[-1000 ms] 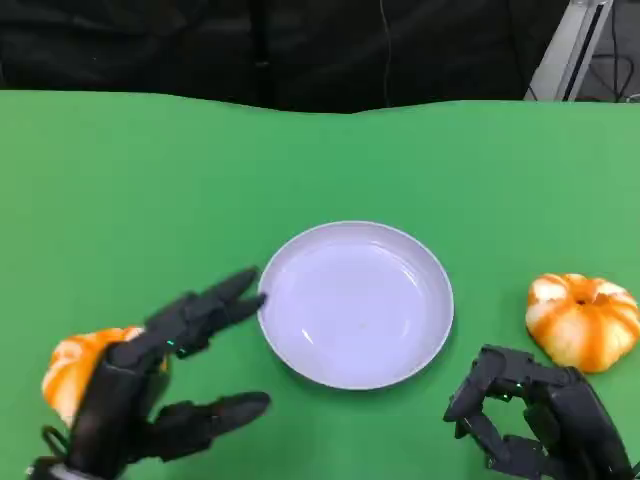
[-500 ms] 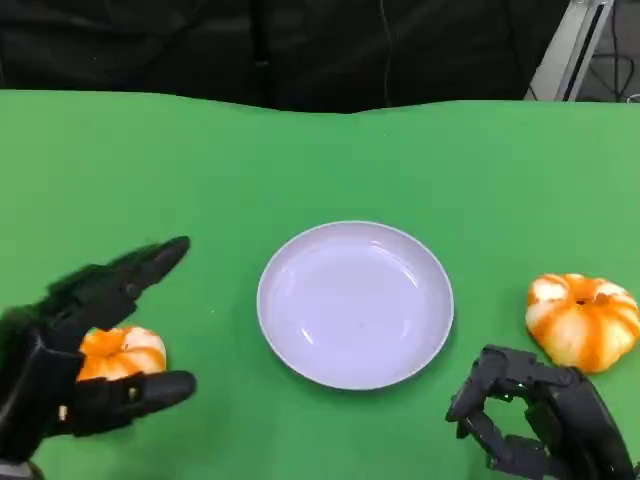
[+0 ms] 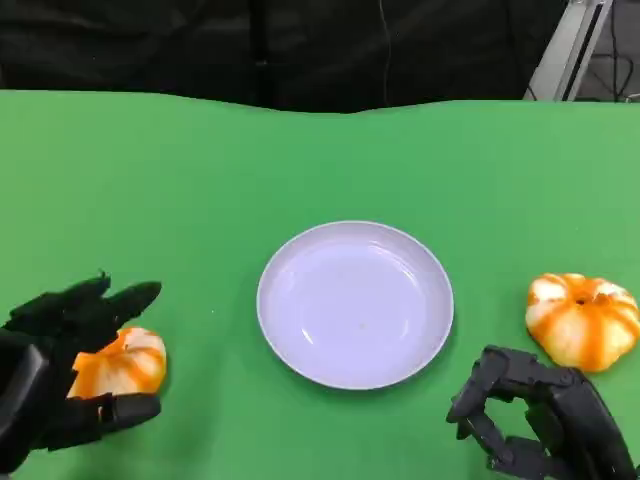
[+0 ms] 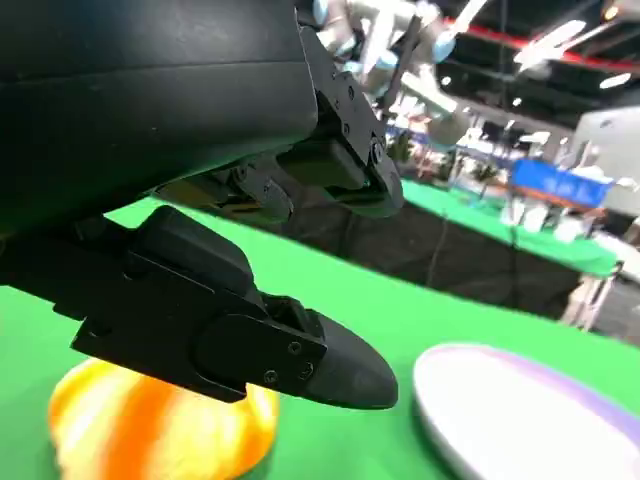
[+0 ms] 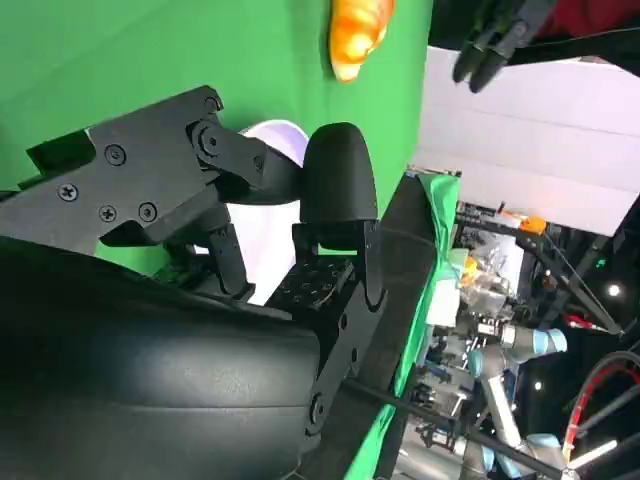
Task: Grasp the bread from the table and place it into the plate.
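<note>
An orange-and-white pumpkin-shaped bread point(image 3: 122, 363) lies on the green table at the left, and it appears again in the left wrist view point(image 4: 150, 430). My left hand point(image 3: 50, 385) hovers above it, fingers spread and thumb in front, with no firm grip showing. The white plate point(image 3: 355, 300) sits empty at the table's middle. A second pumpkin bread point(image 3: 583, 320) lies to the right of the plate. My right hand point(image 3: 535, 425) hovers near the front edge below that bread, fingers curled in and holding nothing.
The green table point(image 3: 300, 160) stretches back to a dark curtain behind its far edge. In the right wrist view the plate point(image 5: 275, 135) and the left bread point(image 5: 358, 30) lie beyond my curled fingers point(image 5: 335, 190).
My left hand has swung left and back from the plate's rim and come down to just above the left bread. The right hand, plate and right bread have not moved.
</note>
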Tool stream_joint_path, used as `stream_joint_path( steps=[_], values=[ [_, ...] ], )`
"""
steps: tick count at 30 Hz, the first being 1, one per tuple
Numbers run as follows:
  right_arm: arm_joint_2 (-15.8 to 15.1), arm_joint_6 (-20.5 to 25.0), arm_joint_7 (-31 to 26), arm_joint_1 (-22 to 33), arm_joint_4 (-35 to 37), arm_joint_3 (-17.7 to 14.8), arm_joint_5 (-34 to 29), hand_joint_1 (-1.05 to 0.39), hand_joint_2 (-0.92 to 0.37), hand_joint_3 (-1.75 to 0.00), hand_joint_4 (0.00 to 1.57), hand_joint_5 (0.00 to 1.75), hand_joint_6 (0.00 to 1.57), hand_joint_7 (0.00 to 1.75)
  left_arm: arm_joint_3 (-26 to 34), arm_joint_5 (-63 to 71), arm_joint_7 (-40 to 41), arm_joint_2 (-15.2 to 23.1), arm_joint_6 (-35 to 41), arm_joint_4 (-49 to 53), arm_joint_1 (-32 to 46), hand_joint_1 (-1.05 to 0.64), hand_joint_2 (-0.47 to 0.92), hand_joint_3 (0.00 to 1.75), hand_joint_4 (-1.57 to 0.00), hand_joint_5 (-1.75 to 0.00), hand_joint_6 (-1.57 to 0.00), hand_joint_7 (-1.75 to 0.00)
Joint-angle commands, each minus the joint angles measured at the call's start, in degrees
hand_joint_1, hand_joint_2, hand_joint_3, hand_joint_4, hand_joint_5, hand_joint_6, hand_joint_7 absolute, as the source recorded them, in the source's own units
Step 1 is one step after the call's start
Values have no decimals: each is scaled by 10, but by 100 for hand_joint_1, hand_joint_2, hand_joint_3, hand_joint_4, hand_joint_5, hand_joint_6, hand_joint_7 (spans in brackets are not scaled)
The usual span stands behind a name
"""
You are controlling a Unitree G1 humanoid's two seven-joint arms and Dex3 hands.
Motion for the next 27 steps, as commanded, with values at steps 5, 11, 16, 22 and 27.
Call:
stream_joint_path(
  steps=[5, 11, 16, 22, 27],
  values=[
    [-10, -6, 2, 4, -2, -9, 10, -20, -72, -75, 76, 156, 79, 127, -57, -16, 29, 40, 27, 95, -27, -95, 92, 18, -47, 0, -50, 0],
    [-11, -15, 1, 1, 4, -12, 4, -21, -71, -77, 78, 154, 79, 126, -90, -29, 47, 54, 26, 163, -56, -97, 92, 17, -45, 0, -44, 0],
    [-12, -12, 1, 2, 1, -14, 3, -22, -70, -79, 78, 153, 80, 126, -117, -38, 60, 57, 25, 219, -81, -95, 92, 17, -45, 0, -43, 0],
    [-12, -13, 2, 3, 1, -14, 3, -21, -69, -80, 78, 154, 79, 126, -141, -45, 72, 63, 27, 248, -96, -92, 92, 17, -46, -1, -44, 0],
    [-12, -12, 2, 3, 2, -14, 2, -20, -70, -80, 77, 154, 79, 127, -161, -41, 61, 63, 56, 251, -108, -87, 92, 17, -52, -3, -46, -1]
  ],
)
